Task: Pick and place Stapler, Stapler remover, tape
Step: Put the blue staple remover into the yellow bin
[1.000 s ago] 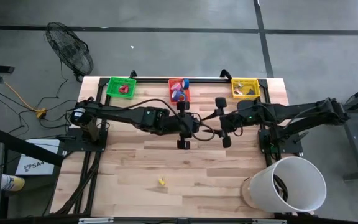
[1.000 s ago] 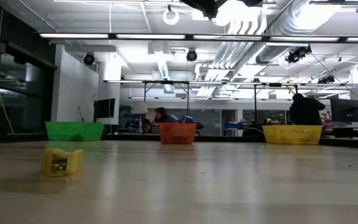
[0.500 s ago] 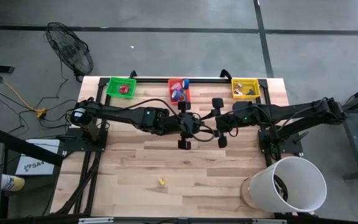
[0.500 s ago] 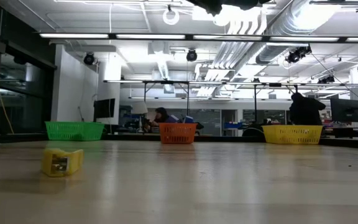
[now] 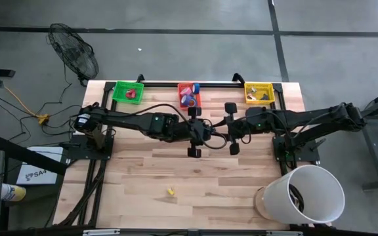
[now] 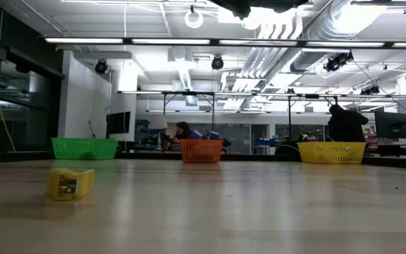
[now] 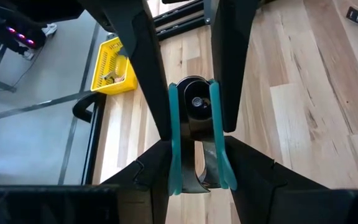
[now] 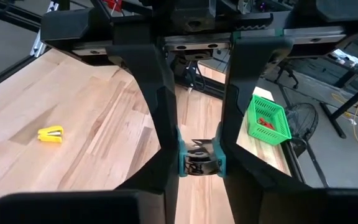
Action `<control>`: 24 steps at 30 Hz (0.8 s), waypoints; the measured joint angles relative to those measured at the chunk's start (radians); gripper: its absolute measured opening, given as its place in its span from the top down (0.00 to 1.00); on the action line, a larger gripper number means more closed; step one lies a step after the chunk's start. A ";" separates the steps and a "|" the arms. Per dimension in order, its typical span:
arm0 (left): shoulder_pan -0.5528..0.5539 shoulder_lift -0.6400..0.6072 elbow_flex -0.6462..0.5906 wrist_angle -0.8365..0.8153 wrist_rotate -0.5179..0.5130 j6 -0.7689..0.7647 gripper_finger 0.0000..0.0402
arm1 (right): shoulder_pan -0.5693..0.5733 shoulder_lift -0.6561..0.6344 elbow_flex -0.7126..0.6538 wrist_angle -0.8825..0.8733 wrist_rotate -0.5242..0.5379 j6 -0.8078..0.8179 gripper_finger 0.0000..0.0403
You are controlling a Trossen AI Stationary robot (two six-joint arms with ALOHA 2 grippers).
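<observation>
Stapler remover (image 7: 196,115), or what looked like one, a small black piece with a bright metal centre, hung in the air above the middle of the desk (image 5: 136,170), a little nearer the far edge than the near one. It was caught between both arms, which met tip to tip there. The left gripper (image 7: 196,134) reached in from the left edge and pinched it between its teal-lined fingers (image 7: 173,143). The right gripper (image 8: 201,163) came from the right edge with its fingers (image 8: 166,118) also clamped on the same piece from either side. The view from above showed only the dark gripper bodies crowded together, so the hold could be read from the wrist cameras alone.

Along the far edge stood three bins: a green bin (image 5: 128,91) near the far left corner, a red bin (image 5: 189,96) at the middle and a yellow bin (image 5: 259,92) near the far right corner. Tape rolls (image 5: 188,99) in blue and pink lay inside the red bin. A small yellow item (image 5: 170,191) lay alone on the boards near the middle of the near edge, well apart from both arms. A white bucket (image 5: 300,193) stood at the near right corner.
</observation>
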 joint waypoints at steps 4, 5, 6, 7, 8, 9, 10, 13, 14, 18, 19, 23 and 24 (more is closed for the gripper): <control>0.000 0.000 0.000 0.000 0.000 0.000 0.68 | 0.000 -0.001 0.000 -0.011 -0.001 0.002 0.79; 0.000 0.000 0.000 0.000 0.000 0.000 0.68 | 0.000 -0.001 0.000 -0.011 -0.001 0.003 0.79; 0.000 0.000 0.000 0.000 0.000 0.000 0.68 | 0.000 -0.001 0.000 -0.011 -0.002 0.009 0.79; 0.000 0.000 0.000 0.000 0.000 0.000 0.68 | 0.000 -0.001 0.000 -0.011 -0.002 0.021 0.79; 0.000 0.000 0.000 0.000 0.001 0.000 0.68 | 0.000 -0.001 0.000 -0.011 -0.003 0.033 0.79; 0.000 0.000 0.000 0.000 0.001 -0.001 0.68 | 0.000 -0.001 0.000 -0.013 -0.003 0.045 0.79; 0.000 0.000 0.000 0.000 0.002 -0.001 0.68 | 0.000 -0.001 0.000 -0.014 -0.004 0.053 0.79; 0.000 0.000 0.000 0.000 0.002 0.000 0.67 | 0.000 -0.001 0.000 -0.014 -0.008 0.078 0.79; 0.000 0.000 0.000 0.000 0.003 0.000 0.67 | 0.000 -0.001 0.000 -0.014 -0.009 0.084 0.79; 0.000 0.000 0.000 0.000 0.006 0.000 0.67 | 0.000 -0.001 0.000 -0.015 -0.010 0.094 0.79; 0.000 0.000 0.000 0.000 0.006 0.000 0.67 | 0.000 -0.001 0.000 -0.016 -0.010 0.098 0.79; 0.000 0.000 0.000 0.000 0.006 0.000 0.67 | 0.000 -0.001 0.000 -0.018 -0.011 0.113 0.79; 0.000 0.000 0.000 0.000 0.006 0.000 0.67 | 0.000 -0.001 0.000 -0.020 -0.011 0.115 0.79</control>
